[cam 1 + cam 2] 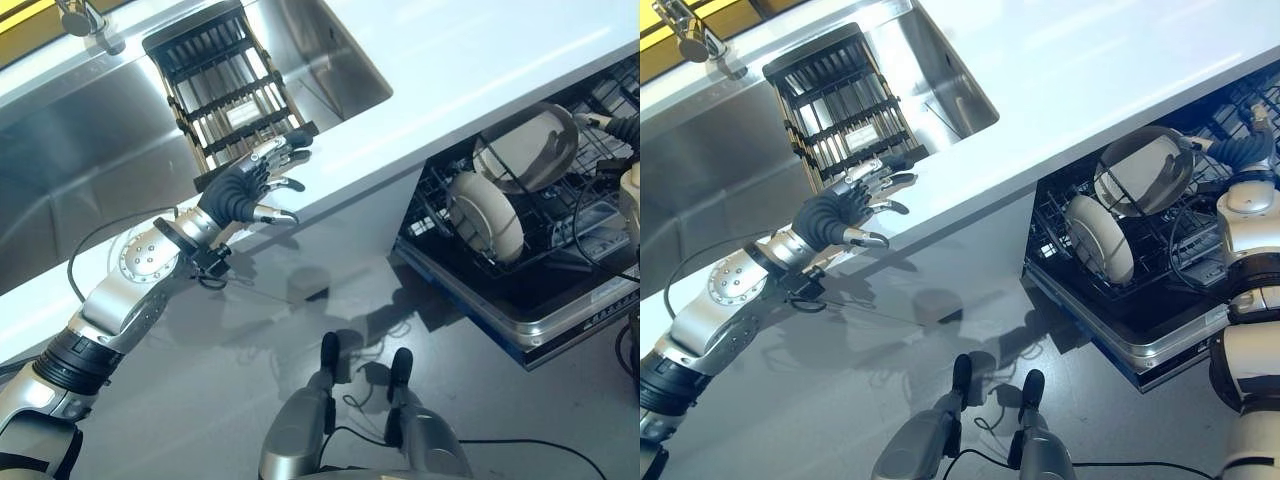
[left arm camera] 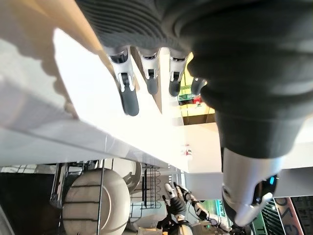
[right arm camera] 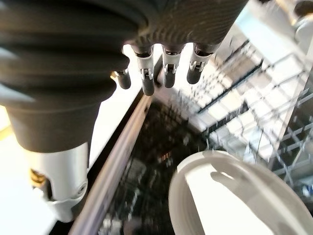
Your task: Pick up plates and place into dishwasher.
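Left eye view showed the left hand (image 1: 248, 188) over the white counter's (image 1: 470, 80) front edge, just beside the black drying rack (image 1: 225, 85) in the steel sink (image 1: 60, 170); its fingers were spread and held nothing. Two cream plates (image 1: 487, 215) stood on edge in the open dishwasher's (image 1: 540, 300) lower rack. Right wrist view showed the right hand (image 3: 161, 54) above that rack, fingers relaxed and empty.

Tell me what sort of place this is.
Most likely a kitchen: a steel sink with a dark drying rack set in a white counter, and below it an open dishwasher whose rack holds plates.
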Controlling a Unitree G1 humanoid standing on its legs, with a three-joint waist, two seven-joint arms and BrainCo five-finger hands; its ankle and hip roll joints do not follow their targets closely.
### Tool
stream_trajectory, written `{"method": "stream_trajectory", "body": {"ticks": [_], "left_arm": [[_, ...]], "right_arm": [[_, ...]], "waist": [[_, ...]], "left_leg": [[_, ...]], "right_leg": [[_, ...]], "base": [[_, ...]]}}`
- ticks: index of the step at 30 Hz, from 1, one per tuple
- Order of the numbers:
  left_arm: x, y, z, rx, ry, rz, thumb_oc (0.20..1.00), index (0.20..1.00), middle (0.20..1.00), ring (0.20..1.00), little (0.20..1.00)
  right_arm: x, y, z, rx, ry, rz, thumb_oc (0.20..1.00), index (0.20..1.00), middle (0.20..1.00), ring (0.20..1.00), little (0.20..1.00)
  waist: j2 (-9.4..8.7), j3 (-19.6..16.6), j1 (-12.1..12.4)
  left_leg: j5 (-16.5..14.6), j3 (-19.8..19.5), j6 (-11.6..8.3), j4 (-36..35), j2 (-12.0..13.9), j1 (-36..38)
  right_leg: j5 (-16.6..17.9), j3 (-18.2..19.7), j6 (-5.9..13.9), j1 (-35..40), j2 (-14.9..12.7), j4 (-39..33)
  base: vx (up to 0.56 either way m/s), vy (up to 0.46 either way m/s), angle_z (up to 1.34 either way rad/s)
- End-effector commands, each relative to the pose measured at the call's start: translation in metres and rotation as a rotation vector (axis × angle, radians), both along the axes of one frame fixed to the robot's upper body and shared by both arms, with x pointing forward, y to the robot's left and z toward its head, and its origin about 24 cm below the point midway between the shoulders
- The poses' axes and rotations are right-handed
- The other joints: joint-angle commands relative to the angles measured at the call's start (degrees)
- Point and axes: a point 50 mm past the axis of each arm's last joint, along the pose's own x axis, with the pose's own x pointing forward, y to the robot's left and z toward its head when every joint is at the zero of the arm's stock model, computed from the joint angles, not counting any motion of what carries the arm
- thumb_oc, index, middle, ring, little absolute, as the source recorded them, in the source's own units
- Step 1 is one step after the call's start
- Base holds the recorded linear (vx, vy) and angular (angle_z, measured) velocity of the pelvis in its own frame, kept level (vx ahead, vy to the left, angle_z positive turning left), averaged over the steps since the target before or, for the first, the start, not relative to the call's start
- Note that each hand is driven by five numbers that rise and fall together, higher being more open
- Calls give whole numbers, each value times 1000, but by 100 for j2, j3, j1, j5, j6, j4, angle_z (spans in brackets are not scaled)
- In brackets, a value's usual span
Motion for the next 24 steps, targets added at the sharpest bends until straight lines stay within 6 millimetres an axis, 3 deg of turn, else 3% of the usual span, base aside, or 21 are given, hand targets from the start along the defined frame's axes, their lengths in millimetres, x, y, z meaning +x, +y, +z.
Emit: {"method": "stream_trajectory", "body": {"ticks": [1,5,8,13,17,22,24], "left_arm": [[-7,-2,-16,-14,52,-21,1000,1000,1000,1000,1000],[-8,-6,-24,-34,69,-23,1000,1000,1000,1000,1000],[-6,-17,-30,-47,74,-27,1000,1000,1000,1000,1000],[2,-39,-29,-27,64,-77,1000,1000,1000,1000,1000],[7,-50,-27,-55,76,-108,1000,1000,1000,1000,1000],[8,-57,-31,-50,102,-127,1000,1000,1000,1000,1000],[9,-56,-33,-46,109,-117,1000,1000,1000,1000,1000]], "right_arm": [[-19,-17,5,-50,-51,-126,1000,1000,1000,1000,1000],[-22,-20,-22,173,-129,-113,1000,1000,1000,1000,1000],[-13,-5,-64,422,-127,-4,1000,1000,1000,1000,1000],[-8,7,-112,683,-137,59,1000,1000,1000,1000,1000],[0,19,-121,753,-182,57,1000,1000,1000,1000,1000],[16,41,-111,716,-162,107,1000,1000,1000,1000,1000],[21,44,-105,690,-143,130,1000,1000,1000,1000,1000]], "waist": [[-292,-331,-113],[-309,-418,-183],[-283,-445,-209],[-223,-182,-168],[-158,113,-143],[-53,352,-57],[-2,412,-37]], "left_leg": [[-733,298,-56,85,-118,86],[-799,342,-34,128,-116,163],[-897,362,12,312,-121,159],[-1252,322,77,1428,-127,-149],[-1715,299,192,2564,-163,-556],[-2389,176,435,4002,-401,-1362],[-2479,151,500,4360,-438,-1615]], "right_leg": [[-301,16,439,-272,-293,310],[-363,92,440,-223,-281,377],[-506,113,382,-212,-300,580],[-984,-78,170,-331,-467,1609],[-1349,-122,4,-622,-634,2593],[-1996,-68,-197,-1396,-779,4189],[-2129,-42,-241,-1673,-855,4641]], "base": [[63,41,-2],[50,41,-3],[17,35,-5],[-3,23,-2],[-31,28,2],[-43,45,5],[-55,34,11]]}}
